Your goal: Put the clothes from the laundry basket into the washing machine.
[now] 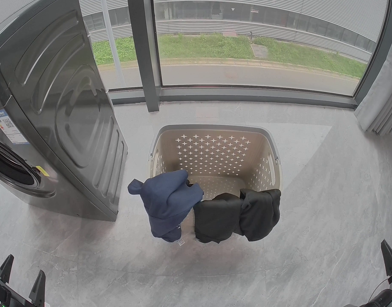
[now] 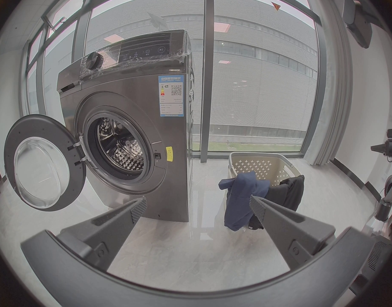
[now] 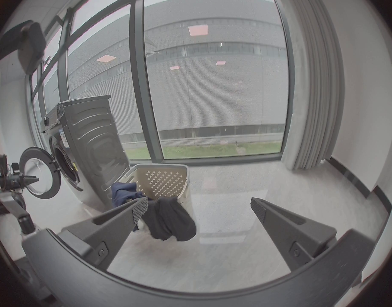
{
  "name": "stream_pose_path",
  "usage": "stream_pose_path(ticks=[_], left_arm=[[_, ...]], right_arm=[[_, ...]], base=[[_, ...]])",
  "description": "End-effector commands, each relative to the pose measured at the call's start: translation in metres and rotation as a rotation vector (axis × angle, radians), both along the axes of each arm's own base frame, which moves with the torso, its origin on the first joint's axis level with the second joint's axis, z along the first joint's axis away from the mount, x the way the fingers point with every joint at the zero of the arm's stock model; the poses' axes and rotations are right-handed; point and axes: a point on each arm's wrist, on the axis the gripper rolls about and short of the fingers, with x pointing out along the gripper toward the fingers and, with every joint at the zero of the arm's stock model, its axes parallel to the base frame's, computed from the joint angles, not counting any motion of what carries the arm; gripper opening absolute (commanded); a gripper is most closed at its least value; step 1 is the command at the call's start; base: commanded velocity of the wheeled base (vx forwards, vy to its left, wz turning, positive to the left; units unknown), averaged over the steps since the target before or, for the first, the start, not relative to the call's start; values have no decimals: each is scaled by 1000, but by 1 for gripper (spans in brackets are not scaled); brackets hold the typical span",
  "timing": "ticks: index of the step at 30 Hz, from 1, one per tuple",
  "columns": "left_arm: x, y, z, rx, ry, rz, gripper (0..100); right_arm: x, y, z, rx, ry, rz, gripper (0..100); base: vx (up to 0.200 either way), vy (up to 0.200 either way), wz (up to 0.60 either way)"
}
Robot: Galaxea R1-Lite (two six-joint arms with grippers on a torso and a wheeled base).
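Because both pieces hang over the near rim of the laundry basket (image 1: pixel 217 128) and do not lie deep inside it, the first grasp can come from the near side. A blue garment (image 1: pixel 167 201) is on the left part of this rim and a black garment (image 1: pixel 236 216) is on the right part; they touch in the middle.

I judge that the task is at its start, and the step in hand is to approach and take 1 of the 2 pieces. The washing machine (image 1: pixel 63 107) stands just left of the basket, so the blue garment seems the natural first choice for the left gripper (image 2: pixel 196 201). This gripper is low at the near left, with its jaws wide apart and nothing in them. The right gripper (image 3: pixel 198 201) is at the near right, also wide open and empty.

It is better to pinch a thick fold on top of the rim than the loose hanging end, so the cloth does not slip out or pull the basket along. The piece should be lifted free of the rim before it is carried left. The round door (image 2: pixel 42 163) is swung fully open and the drum opening (image 2: pixel 119 148) is free, so no extra step is needed there.

The floor (image 1: pixel 311 244) is grey, smooth and a little glossy, so the basket may slide on it. On the far side is a large window (image 1: pixel 247 43) with grass and a road outside, and a pale curtain (image 1: pixel 383 103) hangs at the far right.
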Motion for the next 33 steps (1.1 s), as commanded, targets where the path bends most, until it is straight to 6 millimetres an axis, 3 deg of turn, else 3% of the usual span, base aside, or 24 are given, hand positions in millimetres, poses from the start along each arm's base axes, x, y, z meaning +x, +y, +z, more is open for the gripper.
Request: stream_pose_path(ticks=[1, 5, 11, 28, 33], left_arm=[[0, 0, -5, -7, 4, 4, 100], [0, 0, -5, -7, 4, 4, 100], [0, 0, -5, -7, 4, 3, 100], [0, 0, -5, -7, 4, 3, 100], [0, 0, -5, -7, 6, 3, 100]], right_arm=[[105, 12, 27, 92, 395, 133, 100], [155, 20, 19, 64, 439, 142, 100], [199, 34, -2, 43, 503, 108, 100], [257, 68, -18, 50, 487, 117, 100], [265, 75, -23, 51, 499, 97, 100]], base=[[0, 0, 0], [0, 0, 0], [0, 0, 0], [0, 0, 0], [0, 0, 0]])
